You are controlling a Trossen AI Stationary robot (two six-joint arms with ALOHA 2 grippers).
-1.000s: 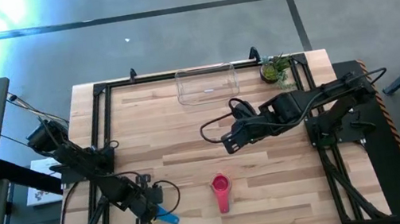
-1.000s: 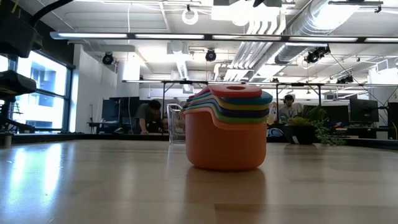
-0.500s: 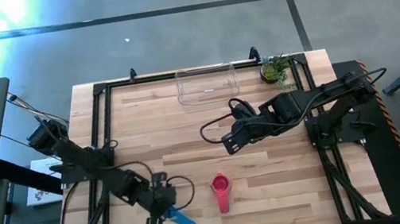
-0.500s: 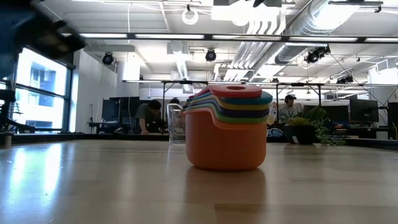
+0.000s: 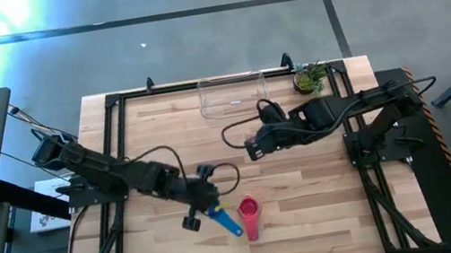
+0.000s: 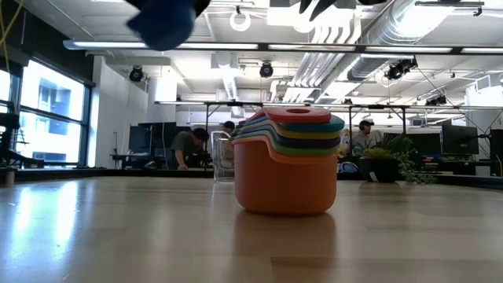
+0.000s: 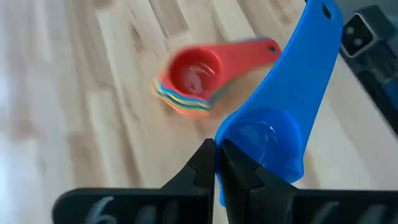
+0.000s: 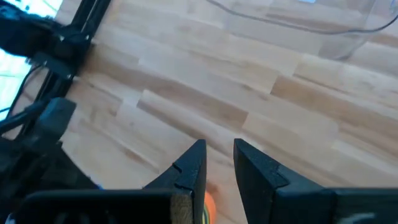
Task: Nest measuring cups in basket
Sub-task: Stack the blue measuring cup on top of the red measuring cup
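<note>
A stack of nested measuring cups (image 5: 247, 206) stands on its base near the table's front middle, coral-red cup on top (image 7: 189, 81), its handle pointing to the near edge. My left gripper (image 5: 211, 209) hovers just left of the stack, shut on a blue measuring cup (image 5: 225, 220). In the low view that cup is a blue blur (image 6: 161, 20) high above the table. The clear basket (image 5: 233, 94) sits at the far edge. My right gripper (image 5: 250, 150) hangs over the table's middle, its fingers (image 8: 198, 155) slightly apart, holding nothing. My left gripper pinches the wall of the blue cup's bowl (image 7: 225, 186), on the side away from the handle. One finger (image 7: 239, 171) lies over the bowl's inside and the other outside. The fingers slant down. The cup is lifted clear, its handle (image 7: 314, 56) pointing away from the gripper.
A small potted plant (image 5: 311, 78) stands at the far right corner beside the basket. Black frame rails run along the table's left and right edges. Bare wood lies between the stack and the basket.
My left gripper has swung from the near left corner toward the table's right and risen, rolling its wrist, and now sits beside the stack. The blue cup has gone with it, lifted clear of the table. My right gripper has drifted slightly toward the far edge.
</note>
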